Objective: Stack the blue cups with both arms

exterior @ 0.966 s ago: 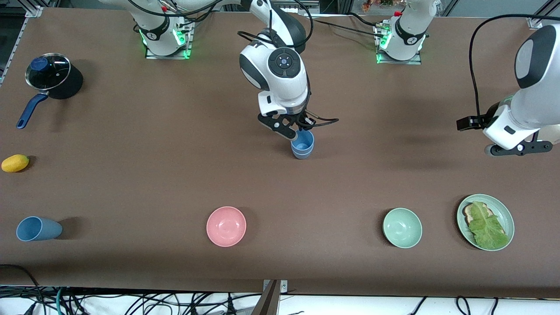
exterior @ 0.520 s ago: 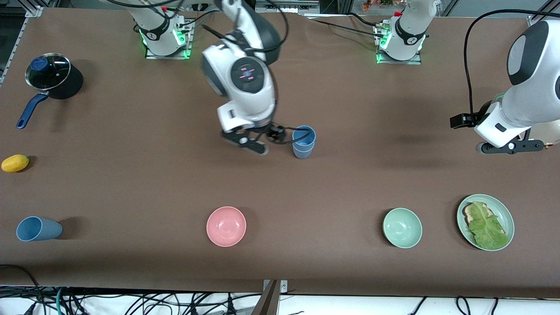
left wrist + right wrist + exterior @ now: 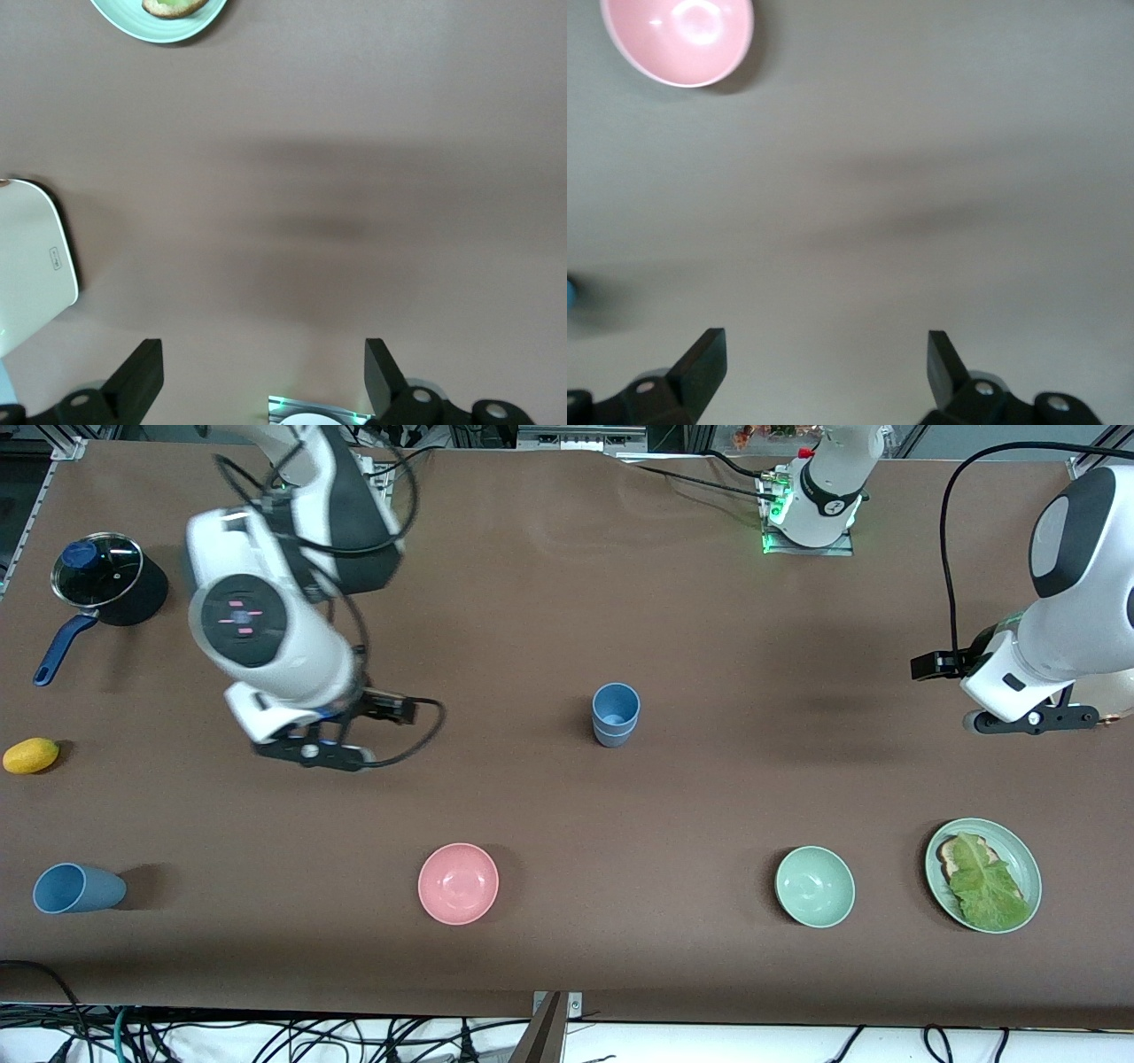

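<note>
Moved away from the two stacked blue cups point(image 3: 615, 715) at mid worktop point(image 3: 567, 806), the right hand point(image 3: 312, 753) now hangs wide open and empty nearer the lone blue cup point(image 3: 75, 888), while the left hand point(image 3: 1032, 722) waits, open and empty.

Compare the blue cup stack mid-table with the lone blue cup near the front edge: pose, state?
Pose: the blue cup stack stands upright, mouth up; the lone blue cup lies on its side. State: the stack is two nested cups; the lone cup is single, unstacked. Place: the stack sits mid-table; the lone cup lies nearer the front camera, at the right arm's end. Both are dusty blue; neither is gripped.
</note>
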